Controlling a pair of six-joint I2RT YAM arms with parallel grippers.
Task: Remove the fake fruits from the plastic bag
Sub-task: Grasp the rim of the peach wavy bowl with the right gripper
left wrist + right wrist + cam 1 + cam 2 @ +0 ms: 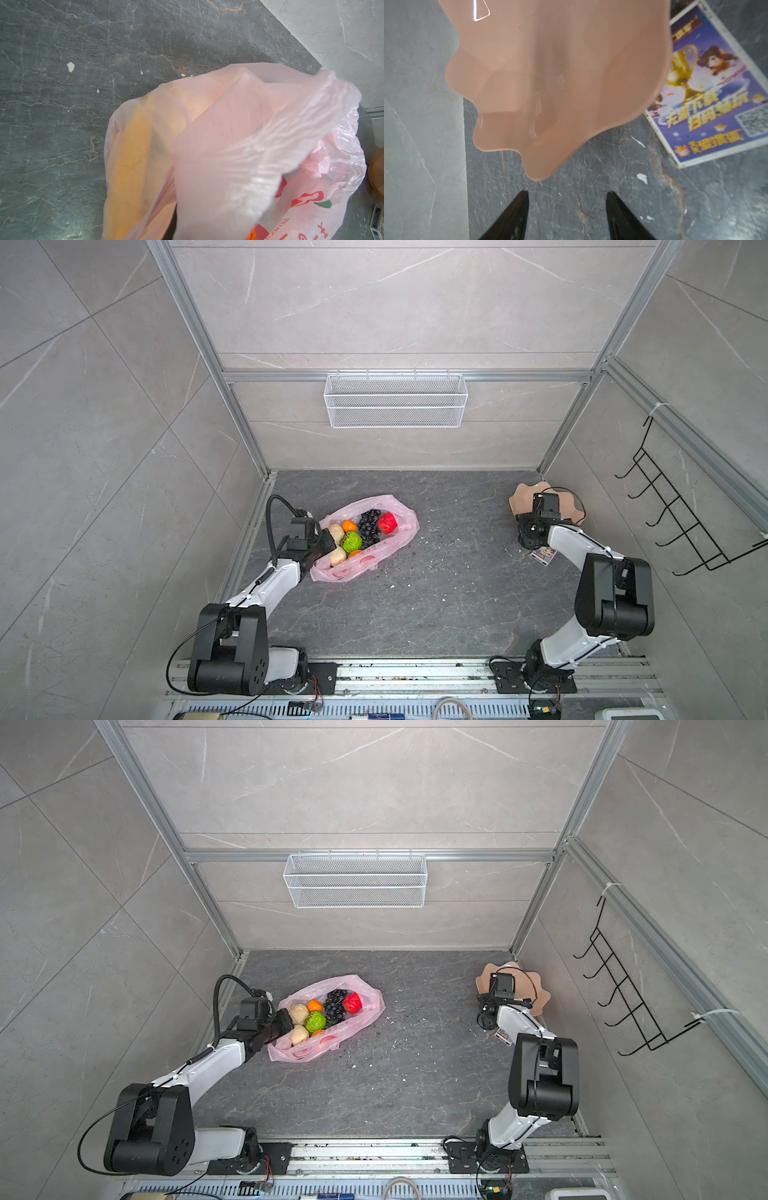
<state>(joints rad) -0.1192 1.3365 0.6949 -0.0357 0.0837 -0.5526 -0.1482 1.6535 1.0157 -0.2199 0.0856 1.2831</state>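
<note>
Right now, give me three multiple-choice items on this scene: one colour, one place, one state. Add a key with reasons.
1. What colour is the fruit at the bag's far end, by the grapes?
A) yellow B) red C) blue

2. Where is the dish?
A) inside the bag B) beside the bag C) by the right gripper

3. What state is the right gripper in?
A) shut on the dish B) open, empty C) shut, empty

Key:
1 B: in both top views the fruit next to the grapes is red.
2 C: the dish lies at the right rear of the table, just past that gripper.
3 B: the right wrist view shows the jaws apart over bare table, with nothing between them.
</note>
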